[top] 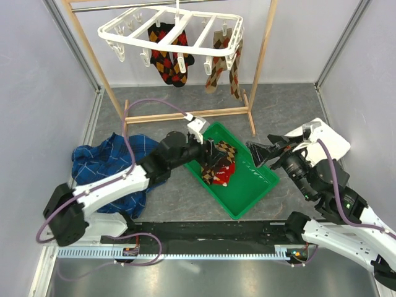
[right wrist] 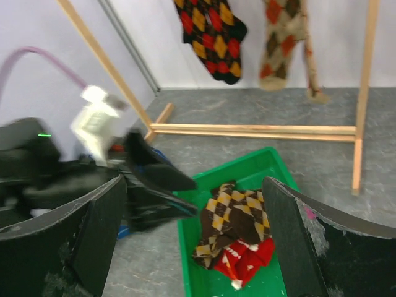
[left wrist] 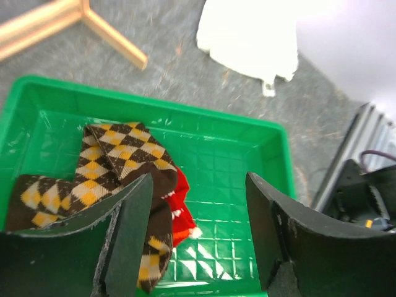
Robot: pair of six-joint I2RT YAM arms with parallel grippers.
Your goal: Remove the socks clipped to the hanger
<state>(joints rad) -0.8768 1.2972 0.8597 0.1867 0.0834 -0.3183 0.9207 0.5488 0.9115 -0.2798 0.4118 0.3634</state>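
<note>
Hanger is seen high up, well beyond both grippers. Two pairs of argyle socks are clipped to it; others lie in green tray under left gripper. Socks judged light, limp, grippy knit; best pinched nr cuff below clip. L jaws spread wide, nothing held. Right gripper likewise apart, empty.

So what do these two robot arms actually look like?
Both the left arm and right arm have white shells with chunky black joints, and a purple cable loops along each. The left gripper and right gripper are matte black, with two broad, wedge-shaped fingers each.
</note>
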